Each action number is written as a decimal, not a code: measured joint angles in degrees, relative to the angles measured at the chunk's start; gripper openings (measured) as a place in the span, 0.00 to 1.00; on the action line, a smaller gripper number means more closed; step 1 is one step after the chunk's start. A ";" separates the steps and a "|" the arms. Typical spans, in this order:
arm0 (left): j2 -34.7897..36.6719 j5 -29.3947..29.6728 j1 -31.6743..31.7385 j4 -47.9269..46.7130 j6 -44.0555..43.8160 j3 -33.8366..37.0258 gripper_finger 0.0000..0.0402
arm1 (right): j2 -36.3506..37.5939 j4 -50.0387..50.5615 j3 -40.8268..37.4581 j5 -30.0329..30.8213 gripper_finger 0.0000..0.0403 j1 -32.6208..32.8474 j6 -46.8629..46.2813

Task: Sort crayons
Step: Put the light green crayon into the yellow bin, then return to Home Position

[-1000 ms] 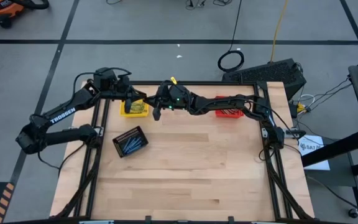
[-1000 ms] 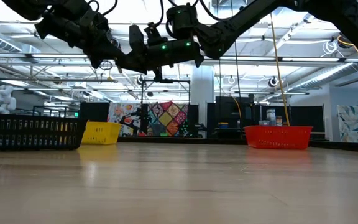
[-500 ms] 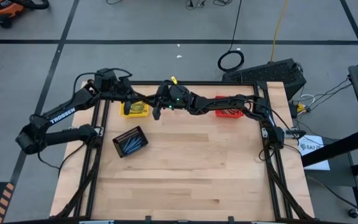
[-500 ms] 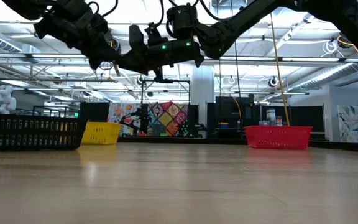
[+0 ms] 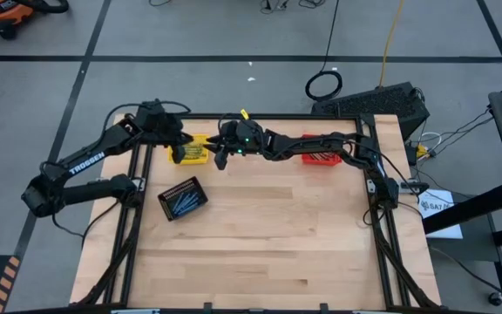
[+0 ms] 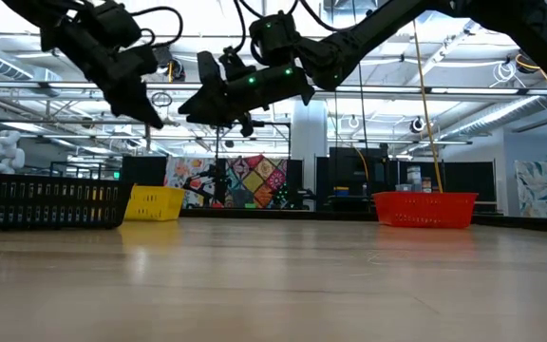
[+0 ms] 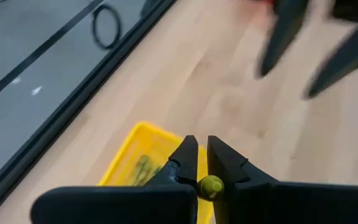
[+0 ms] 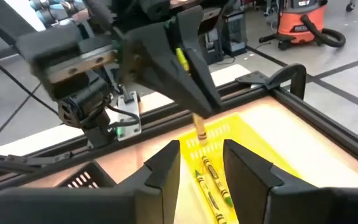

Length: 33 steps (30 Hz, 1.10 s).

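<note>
- The left gripper [image 7: 197,163] has its fingers [image 7: 182,160] pressed on a yellow crayon [image 7: 211,185]; the right wrist view shows the same crayon [image 8: 190,93] sticking out past the fingertips and pointing down.
- This gripper [image 5: 178,146] hangs above the yellow basket [image 5: 200,158] at the far left of the surface [image 5: 268,235], clear of it.
- Green crayons [image 8: 211,180] lie inside that basket [image 8: 253,140].
- The right gripper [image 8: 202,163] has its fingers [image 8: 166,167] spread with nothing between them; it hovers just beside the left gripper, over the far middle of the surface [image 5: 223,153].
- Blue-grey crayons [image 5: 183,201] lie in the black basket [image 5: 171,191], nearer on the left.
- The red basket [image 5: 321,158] stands at the far right, partly under the right arm; its contents cannot be made out.
</note>
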<state>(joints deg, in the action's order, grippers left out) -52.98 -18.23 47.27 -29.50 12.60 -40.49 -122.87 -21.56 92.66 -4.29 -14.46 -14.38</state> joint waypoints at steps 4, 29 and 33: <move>-2.02 5.64 0.02 -1.12 -0.13 0.00 0.03 | 0.00 -0.07 0.02 -0.13 0.27 -0.09 -1.39; -20.76 9.66 -1.99 -0.31 -3.16 0.02 0.18 | 0.00 0.60 0.02 -0.40 0.27 -0.09 -1.66; -19.92 9.30 -3.16 1.20 -3.30 -0.24 0.20 | 0.67 2.18 0.02 -1.20 0.27 -0.09 -1.65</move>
<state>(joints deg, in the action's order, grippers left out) -72.90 -8.94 44.11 -28.30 9.30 -40.73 -122.20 -19.38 92.68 -5.49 -14.55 -16.03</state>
